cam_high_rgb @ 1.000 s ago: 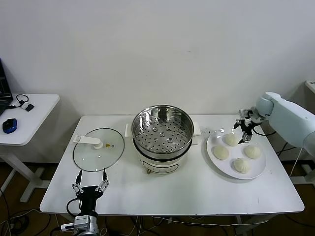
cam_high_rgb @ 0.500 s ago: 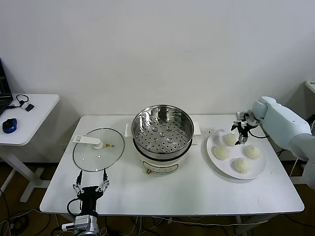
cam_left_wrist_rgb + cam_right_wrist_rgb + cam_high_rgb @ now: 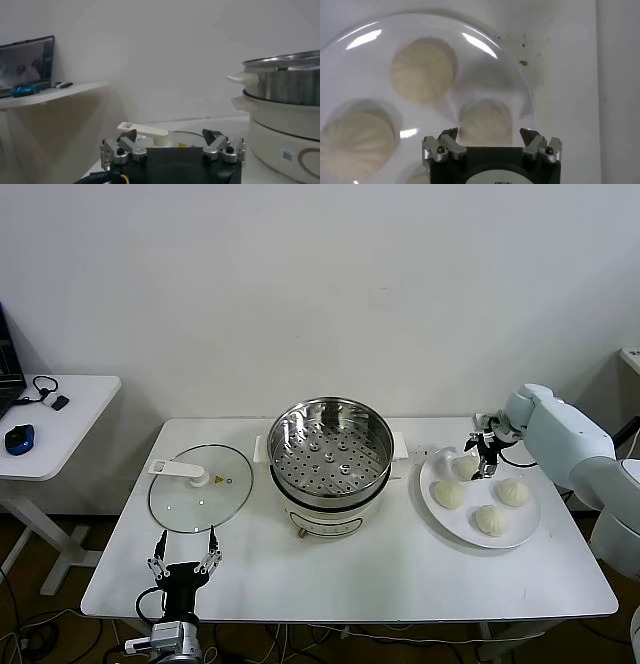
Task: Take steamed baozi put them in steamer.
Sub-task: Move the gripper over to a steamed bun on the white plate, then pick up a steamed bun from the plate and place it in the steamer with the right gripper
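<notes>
On the white table [image 3: 400, 574] the stainless-steel steamer [image 3: 331, 446] stands at the centre on its white electric base, its perforated tray bare. To its right a white plate [image 3: 440, 520] carries all four steamed baozi [image 3: 492, 519] — none is in the steamer yet. The right hand [image 3: 483, 452] hangs just over the far-left bun on that plate, its fingers [image 3: 447, 142] spread wide and grasping nothing; from the right wrist camera that bun [image 3: 485, 122] sits directly between the two fingertips, with two more buns farther off on the plate and a fourth barely peeking in at the frame edge. A flat glass lid [image 3: 200, 487] with a white handle lies on the table left of the steamer. The left hand [image 3: 184, 566] hovers above the table's near-left edge — released, fingers apart, nothing in it, pointing toward the lid.
</notes>
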### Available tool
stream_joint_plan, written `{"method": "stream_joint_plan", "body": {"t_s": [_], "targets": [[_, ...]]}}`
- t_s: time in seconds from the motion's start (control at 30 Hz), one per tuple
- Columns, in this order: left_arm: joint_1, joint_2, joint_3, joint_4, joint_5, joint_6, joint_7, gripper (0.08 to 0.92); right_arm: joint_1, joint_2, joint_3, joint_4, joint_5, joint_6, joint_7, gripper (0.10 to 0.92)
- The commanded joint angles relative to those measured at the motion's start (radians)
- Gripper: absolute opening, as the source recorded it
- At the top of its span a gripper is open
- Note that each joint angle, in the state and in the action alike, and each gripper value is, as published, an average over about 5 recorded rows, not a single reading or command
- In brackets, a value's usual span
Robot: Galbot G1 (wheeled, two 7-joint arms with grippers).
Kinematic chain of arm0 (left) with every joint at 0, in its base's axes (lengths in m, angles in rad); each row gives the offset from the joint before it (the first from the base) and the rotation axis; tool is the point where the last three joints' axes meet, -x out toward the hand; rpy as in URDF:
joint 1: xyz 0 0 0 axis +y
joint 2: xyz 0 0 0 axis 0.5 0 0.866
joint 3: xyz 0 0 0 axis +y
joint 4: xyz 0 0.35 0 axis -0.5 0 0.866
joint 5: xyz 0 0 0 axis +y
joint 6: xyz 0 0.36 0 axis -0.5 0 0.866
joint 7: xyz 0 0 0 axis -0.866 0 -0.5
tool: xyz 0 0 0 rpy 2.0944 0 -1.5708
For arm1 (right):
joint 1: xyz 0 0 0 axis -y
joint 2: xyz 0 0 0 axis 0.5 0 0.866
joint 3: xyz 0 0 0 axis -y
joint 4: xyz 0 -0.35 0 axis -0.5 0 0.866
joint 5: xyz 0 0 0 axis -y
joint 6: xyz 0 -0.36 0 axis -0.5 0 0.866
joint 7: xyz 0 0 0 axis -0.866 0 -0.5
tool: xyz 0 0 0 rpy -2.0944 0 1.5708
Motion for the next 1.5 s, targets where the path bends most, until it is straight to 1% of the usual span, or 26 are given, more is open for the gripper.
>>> {"method": "stream_joint_plan", "body": {"t_s": [0.03, 0.37, 0.47, 0.67, 0.73, 0.83, 0.9, 1.0, 1.17, 1.27, 1.4, 1.5], "targets": [[-0.001, 0.014, 0.000, 0.001, 0.002, -0.001, 0.001, 0.823, -0.004, 0.012, 0.010, -0.024, -0.020, 0.003, -0.005, 0.823], [-0.005, 0.014, -0.001, 0.002, -0.001, -0.001, 0.000, 0.823, -0.009, 0.021, 0.018, -0.036, -0.020, 0.009, -0.015, 0.823], [-0.006, 0.014, 0.000, 0.002, -0.003, -0.004, 0.000, 0.823, -0.009, 0.022, 0.021, -0.037, -0.018, 0.011, -0.016, 0.812], [-0.008, 0.015, 0.000, 0.005, -0.005, -0.007, 0.001, 0.823, -0.005, 0.023, 0.019, -0.042, -0.023, 0.012, -0.015, 0.691], [-0.009, 0.015, -0.001, 0.005, -0.005, -0.006, 0.001, 0.823, -0.004, 0.019, 0.017, -0.035, -0.024, 0.012, -0.015, 0.662], [-0.009, 0.015, -0.001, 0.003, -0.005, -0.004, 0.001, 0.823, 0.007, 0.004, 0.001, -0.001, -0.015, 0.008, -0.015, 0.646], [-0.010, 0.015, -0.002, 0.002, -0.005, -0.003, 0.002, 0.823, 0.030, -0.016, -0.034, 0.048, 0.012, 0.003, -0.016, 0.641], [-0.009, 0.015, -0.003, -0.001, -0.005, 0.000, 0.002, 0.823, 0.096, -0.077, -0.147, 0.183, 0.088, -0.012, -0.019, 0.637], [-0.009, 0.015, -0.001, -0.005, -0.001, 0.002, 0.003, 0.823, 0.281, -0.184, -0.390, 0.496, 0.217, -0.035, -0.008, 0.636], [-0.009, 0.013, 0.002, -0.010, 0.000, 0.003, 0.003, 0.823, 0.390, -0.217, -0.492, 0.639, 0.266, -0.023, 0.010, 0.636], [-0.007, 0.010, 0.004, -0.018, 0.002, 0.005, 0.003, 0.823, 0.521, -0.222, -0.587, 0.767, 0.294, 0.056, 0.048, 0.636], [-0.004, 0.007, 0.005, -0.022, 0.005, 0.006, 0.003, 0.823, 0.591, -0.187, -0.633, 0.786, 0.286, 0.199, 0.095, 0.636]]}}
